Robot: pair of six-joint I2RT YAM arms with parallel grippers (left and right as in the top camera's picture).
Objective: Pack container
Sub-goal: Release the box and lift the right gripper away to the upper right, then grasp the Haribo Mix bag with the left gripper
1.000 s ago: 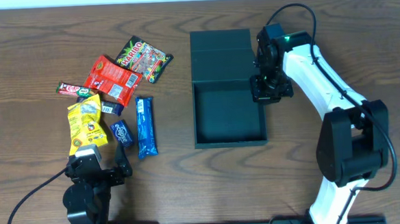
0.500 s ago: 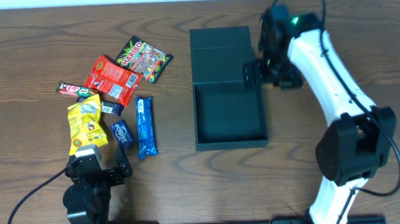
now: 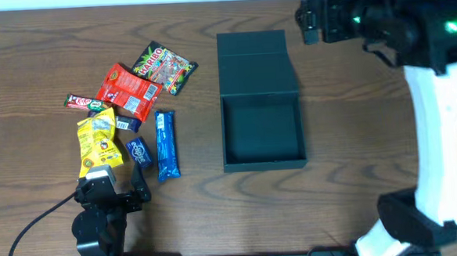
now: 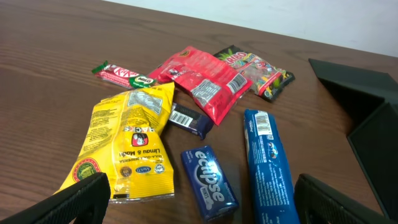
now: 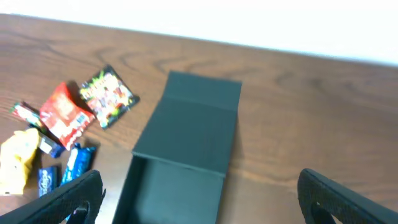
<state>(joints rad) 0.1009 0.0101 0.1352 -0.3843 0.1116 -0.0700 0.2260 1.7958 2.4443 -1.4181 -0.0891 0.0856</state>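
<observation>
Left fingers (image 4: 79,200) stood fully apart with nothing between them. The left gripper (image 4: 202,183) sat low at the near table edge, aimed at the snack pile, and I judged this a ready pose for a 1st pick. Nearest its gap lay the eclipse pack (image 4: 209,183), with the blue bar (image 4: 268,163) just to its right and the yellow packet (image 4: 127,143) to its left. A small dark packet (image 4: 189,119) was tucked partly under the yellow packet and the red packet (image 4: 200,81). The KitKat (image 4: 126,75) and Haribo bag (image 4: 255,70) lay furthest from the gripper. All 7 snacks were on the table, loosely overlapped, and none was in the box. Right fingers (image 5: 67,200) were likewise spread wide and empty. The right gripper (image 5: 199,180) hung high over the far right of the table, looking down on the container (image 3: 262,134). The container sat at table centre, well apart from the snacks, its lid (image 3: 255,64) folded back flat on the far side and its floor bare. The lid probably lay back so that the mouth stayed free for loading from the left. Packing was not yet begun.
</observation>
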